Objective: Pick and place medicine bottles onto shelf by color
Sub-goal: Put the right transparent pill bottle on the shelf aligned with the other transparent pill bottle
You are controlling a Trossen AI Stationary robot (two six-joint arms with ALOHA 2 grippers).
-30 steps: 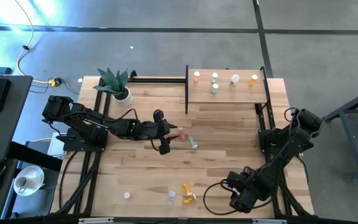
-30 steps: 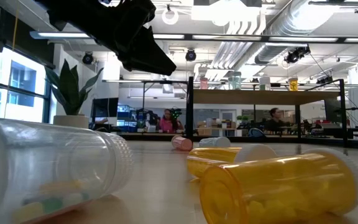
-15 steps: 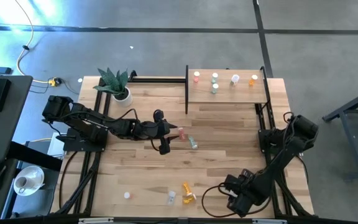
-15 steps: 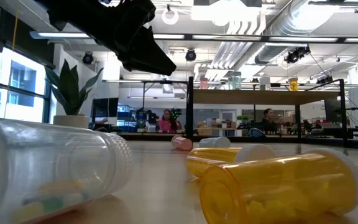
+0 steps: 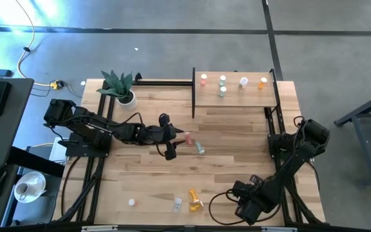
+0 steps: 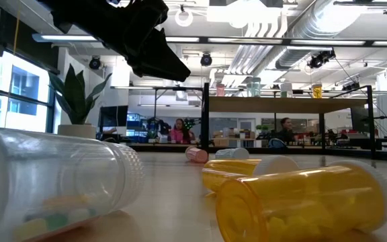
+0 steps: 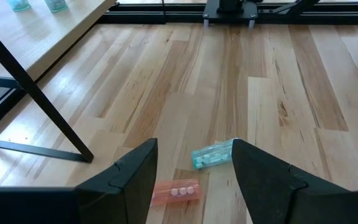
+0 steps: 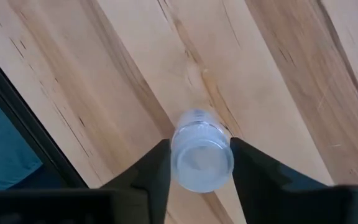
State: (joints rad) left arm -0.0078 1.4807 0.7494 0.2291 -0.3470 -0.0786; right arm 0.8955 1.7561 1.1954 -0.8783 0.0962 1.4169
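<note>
High view – left gripper (image 5: 174, 144): we see it mid-tabletop, just beside the pink bottle (image 5: 189, 139) and the green bottle (image 5: 200, 148).
High view – right gripper (image 5: 242, 207): low at the front edge of the tabletop (image 5: 237, 148), right of the orange bottles (image 5: 194, 200).
High view – shelf (image 5: 237, 100): at the far right of the tabletop, it carries five shelf bottles (image 5: 222, 86) in a row: red, two green, clear and orange.
High view – front row: a lying bottle (image 5: 178, 204) sits beside the orange pair, and a small white one (image 5: 132, 202) sits further left.
High view – plant (image 5: 120, 85): at the far left corner.
Low view – left gripper (image 6: 170, 67): hangs above the wood, touching nothing.
Low view – bottles: the lying bottle (image 6: 52, 185) and the orange bottles (image 6: 301, 202) are on their sides close to the lens, with the pink bottle (image 6: 196, 154) far behind.
Low view – shelf (image 6: 287, 104): we see its bottles standing on top.
Left wrist view – left gripper (image 7: 194, 180): its fingers (image 7: 135, 171) are spread and empty. The pink bottle (image 7: 174, 191) and the green bottle (image 7: 215, 155) lie on the wood between them, apart from each other.
Right wrist view – right gripper (image 8: 201, 177): clamped on the clear bottle (image 8: 201, 155), with a finger pressed against each side. The bottle is upright on the tabletop (image 8: 260, 62).
</note>
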